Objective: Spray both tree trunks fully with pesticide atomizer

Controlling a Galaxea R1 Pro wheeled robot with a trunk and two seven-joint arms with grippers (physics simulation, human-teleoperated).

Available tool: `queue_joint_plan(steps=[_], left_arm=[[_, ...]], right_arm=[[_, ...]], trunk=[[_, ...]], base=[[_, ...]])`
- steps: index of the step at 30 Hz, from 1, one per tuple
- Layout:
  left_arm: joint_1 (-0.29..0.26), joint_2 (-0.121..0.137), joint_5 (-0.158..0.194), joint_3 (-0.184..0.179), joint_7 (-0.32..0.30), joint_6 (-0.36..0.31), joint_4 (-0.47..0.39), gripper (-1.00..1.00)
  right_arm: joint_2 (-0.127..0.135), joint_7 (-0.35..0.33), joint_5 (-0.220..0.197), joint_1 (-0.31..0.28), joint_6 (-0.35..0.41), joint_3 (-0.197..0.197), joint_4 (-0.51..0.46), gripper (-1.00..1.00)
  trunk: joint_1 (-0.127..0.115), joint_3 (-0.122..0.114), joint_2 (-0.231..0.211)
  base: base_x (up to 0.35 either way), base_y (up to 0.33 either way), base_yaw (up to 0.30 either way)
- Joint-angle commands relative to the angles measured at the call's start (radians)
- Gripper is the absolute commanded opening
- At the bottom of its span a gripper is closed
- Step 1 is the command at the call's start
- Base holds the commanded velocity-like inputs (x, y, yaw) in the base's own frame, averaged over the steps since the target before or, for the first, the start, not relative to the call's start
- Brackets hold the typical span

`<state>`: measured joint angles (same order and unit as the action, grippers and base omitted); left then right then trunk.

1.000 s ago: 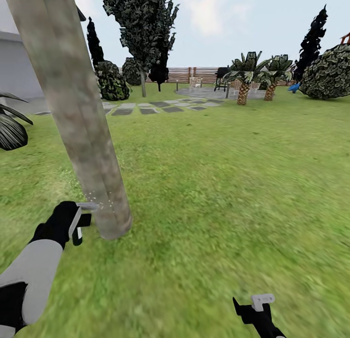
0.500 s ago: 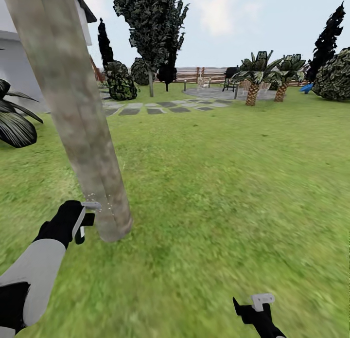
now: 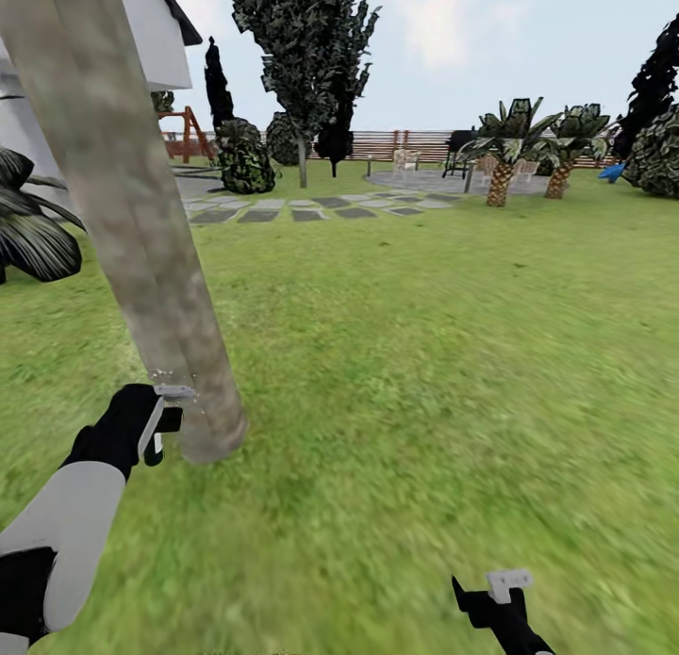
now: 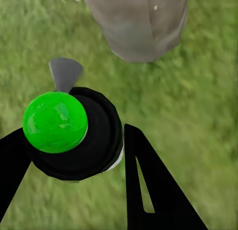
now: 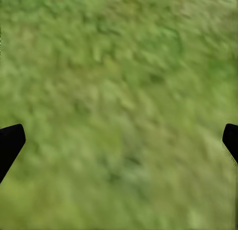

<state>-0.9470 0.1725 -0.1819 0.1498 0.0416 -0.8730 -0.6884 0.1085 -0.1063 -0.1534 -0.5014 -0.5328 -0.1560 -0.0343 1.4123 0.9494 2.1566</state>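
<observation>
A thick mottled grey-tan tree trunk (image 3: 132, 212) rises from the lawn at the left of the head view, leaning slightly. Its base (image 4: 139, 21) also appears in the left wrist view. My left gripper (image 3: 156, 427) is low beside the trunk's base, shut on the pesticide atomizer (image 4: 54, 121). The atomizer has a black body, a bright green cap and a grey nozzle (image 3: 174, 391) that points at the trunk from very close. A few white specks sit on the bark there. My right gripper (image 3: 505, 589) hangs open over bare grass (image 5: 119, 115) at the lower right.
Green lawn (image 3: 424, 353) spreads ahead and to the right. A dark spiky plant (image 3: 33, 240) and a white house wall (image 3: 156, 42) stand at the left. Farther off are stepping stones (image 3: 302, 207), two short palms (image 3: 500, 155), dark bushes (image 3: 245, 155) and a slat fence (image 3: 415, 144).
The whole view has panned left, so the far garden sits further right and a red frame shows by the house. Both arms keep their places; fewer spray specks show at the trunk.
</observation>
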Motion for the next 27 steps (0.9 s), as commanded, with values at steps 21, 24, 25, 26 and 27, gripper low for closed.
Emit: queue_joint_plan(steps=[21, 24, 25, 26, 27], left_arm=[[0.002, -0.010, -0.005, 0.000, 0.000, -0.031, -0.037, -1.00], [0.002, -0.010, -0.005, 0.000, 0.000, -0.031, -0.037, -1.00], [0.002, -0.009, -0.005, 0.000, 0.000, -0.031, -0.037, -1.00], [0.002, -0.009, -0.005, 0.000, 0.000, -0.031, -0.037, -1.00], [0.002, -0.009, -0.006, 0.000, 0.000, -0.031, -0.037, -1.00]], right_arm=[[0.000, -0.007, -0.011, 0.000, -0.003, -0.007, 0.000, 1.00], [0.000, -0.007, -0.011, 0.000, -0.003, -0.007, 0.000, 1.00], [-0.001, -0.007, -0.011, 0.000, -0.003, -0.007, -0.001, 1.00], [-0.001, -0.007, -0.011, 0.000, -0.003, -0.007, 0.000, 1.00], [-0.001, -0.007, -0.011, 0.000, -0.003, -0.007, 0.000, 1.00]], trunk=[[0.000, 0.001, 0.000], [0.000, 0.001, 0.000], [0.000, 0.001, 0.000], [0.000, 0.001, 0.000], [0.000, 0.001, 0.000]], base=[[0.059, -0.255, 0.134], [0.001, -0.274, 0.000], [0.000, -0.275, 0.000], [0.000, -0.275, 0.000], [0.000, -0.275, 0.000]])
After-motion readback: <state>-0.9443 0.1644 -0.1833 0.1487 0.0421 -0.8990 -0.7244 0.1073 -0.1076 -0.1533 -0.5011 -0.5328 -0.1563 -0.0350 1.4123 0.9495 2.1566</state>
